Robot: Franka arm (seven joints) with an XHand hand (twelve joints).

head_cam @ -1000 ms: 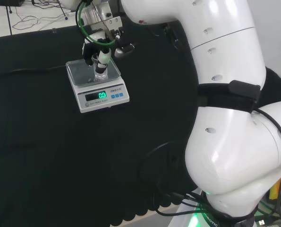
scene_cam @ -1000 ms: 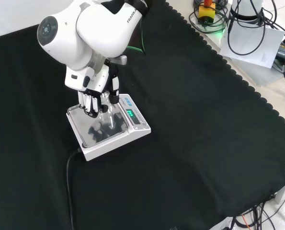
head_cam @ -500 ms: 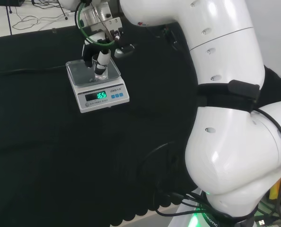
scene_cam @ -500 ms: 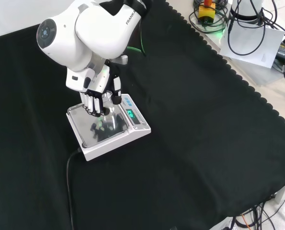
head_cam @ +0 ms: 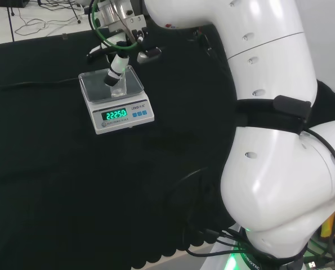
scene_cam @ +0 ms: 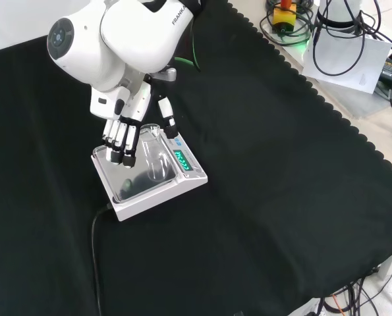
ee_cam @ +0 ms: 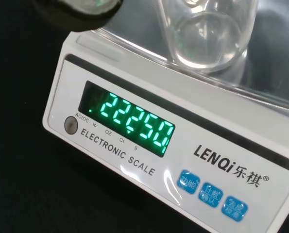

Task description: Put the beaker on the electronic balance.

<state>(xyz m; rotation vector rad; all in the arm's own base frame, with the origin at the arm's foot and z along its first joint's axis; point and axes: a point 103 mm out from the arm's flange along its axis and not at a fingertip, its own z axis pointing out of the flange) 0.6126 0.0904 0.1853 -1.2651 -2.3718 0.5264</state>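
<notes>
**A:** Where is the beaker (scene_cam: 154, 153) sitting?

**B:** On the steel pan of the electronic balance (scene_cam: 157, 189). The front view shows it best: a clear glass standing upright, its base on the metal toward the display side of the pan. In the head view the beaker (head_cam: 118, 87) is only a faint glint on the plate of the balance (head_cam: 115, 104).

**A:** And the hand (scene_cam: 123, 135)?

**B:** In the front view it hangs over the pan with its fingers (scene_cam: 116, 146) straight and pointing down on the left of the glass, the thumb (scene_cam: 166, 120) spread out on the other side. The fingers are relaxed and not curled round the beaker; whether they just brush the glass I cannot tell. In the head view the hand (head_cam: 114, 67) is mostly one white finger slanting down toward the beaker's rim.

**A:** What does the wrist view add?

**B:** It looks down past the palm at the front panel of the balance (ee_cam: 134, 160), with green lit digits, blue buttons below them, and the round base of the beaker (ee_cam: 202, 41) resting flat on the shiny pan.

**A:** What else is there?

**B:** The black cloth over the bench (scene_cam: 281, 184), and a dark cable (scene_cam: 94, 250) running from the balance toward the near edge in the front view.
</notes>
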